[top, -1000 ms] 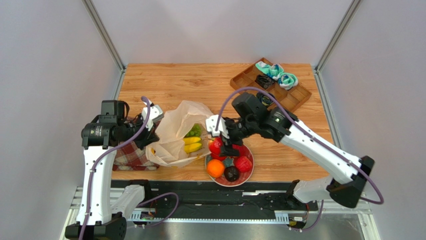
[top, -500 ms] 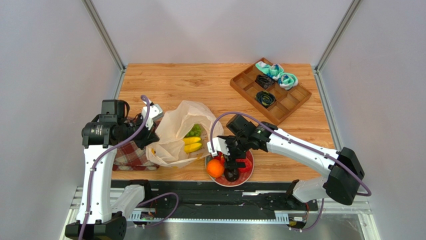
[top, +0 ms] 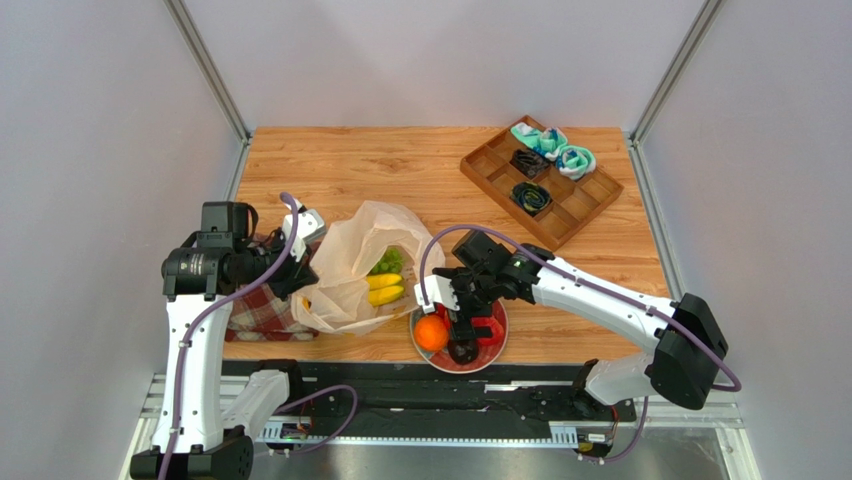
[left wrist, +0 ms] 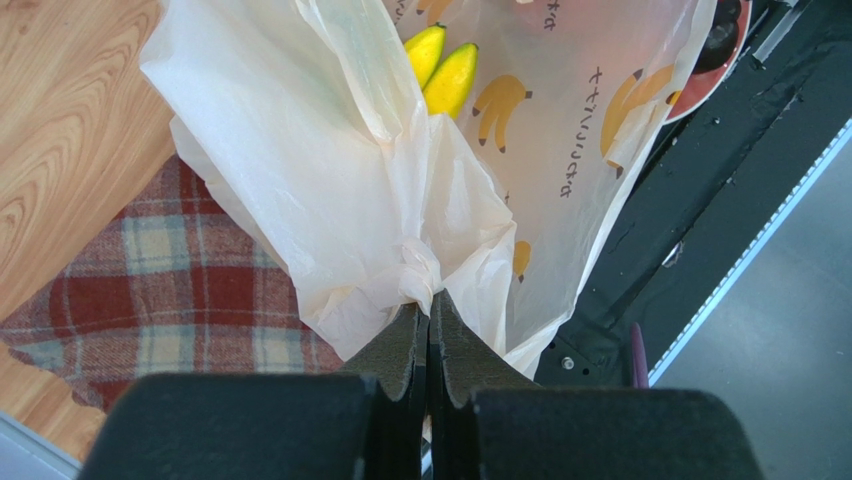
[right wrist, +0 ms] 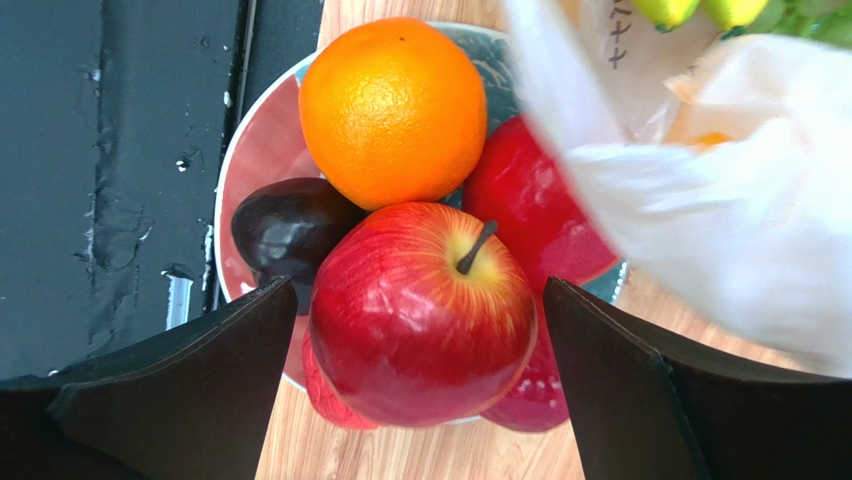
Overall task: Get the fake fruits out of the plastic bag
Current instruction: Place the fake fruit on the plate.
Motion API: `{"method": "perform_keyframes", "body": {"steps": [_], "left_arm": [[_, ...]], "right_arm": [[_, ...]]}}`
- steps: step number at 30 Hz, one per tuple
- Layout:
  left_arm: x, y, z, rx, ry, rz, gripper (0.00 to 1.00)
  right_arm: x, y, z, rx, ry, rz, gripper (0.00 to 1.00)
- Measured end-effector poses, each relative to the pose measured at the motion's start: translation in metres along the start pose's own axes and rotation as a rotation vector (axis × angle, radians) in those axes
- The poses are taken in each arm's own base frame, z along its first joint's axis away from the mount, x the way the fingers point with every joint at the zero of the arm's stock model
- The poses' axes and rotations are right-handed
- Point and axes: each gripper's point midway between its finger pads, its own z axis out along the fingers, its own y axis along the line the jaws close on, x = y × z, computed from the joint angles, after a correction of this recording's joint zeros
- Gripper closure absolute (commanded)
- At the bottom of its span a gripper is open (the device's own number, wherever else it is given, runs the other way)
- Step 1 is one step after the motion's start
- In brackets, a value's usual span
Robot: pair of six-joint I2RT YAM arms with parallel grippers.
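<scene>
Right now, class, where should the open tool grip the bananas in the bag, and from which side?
Probably across the middle of the bananas, from above through the open mouth of the bag on the plate side: they lie flat and uncovered there, with grapes behind.

Top external: we look steeply down from above and behind the arm bases, far enough to take in the whole table [top: 400,165].
Left wrist: we look along the left end effector [left wrist: 430,305], very near the plastic bag [left wrist: 330,180].
Right wrist: we look straight down, close over the plate [right wrist: 245,165].
All three views share bag, bananas [left wrist: 450,75] and plate, the left wrist catching only the plate's rim.
</scene>
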Motion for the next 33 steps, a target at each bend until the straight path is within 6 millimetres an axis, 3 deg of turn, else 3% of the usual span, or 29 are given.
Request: {"method": "perform_keyframes", "body": {"steps": [4,8,15,20,33], "left_arm": [[0.000,0.000,0.001,0.002,0.002,-0.002,1.00],[0.000,0.001,0.001,0.003,0.003,-0.003,1.00],[0.000,0.001,0.001,0.003,0.003,-0.003,1.00],[0.000,0.001,0.001,0.003,0.003,-0.003,1.00],[0.000,0.000,0.000,0.001,0.001,-0.001,1.00]], "right_arm": [[-0.012,-0.003,-0.015,0.023,-0.023,0.000,0.00],[-0.021,-0.005,-0.027,0.049,-0.046,-0.004,0.10],[-0.014,-0.002,-0.028,0.043,-0.024,0.013,0.24],[-0.003,0.004,-0.018,0.014,0.003,0.026,0.37],[0.004,0.005,-0.013,0.005,0.024,0.035,0.35]]}}
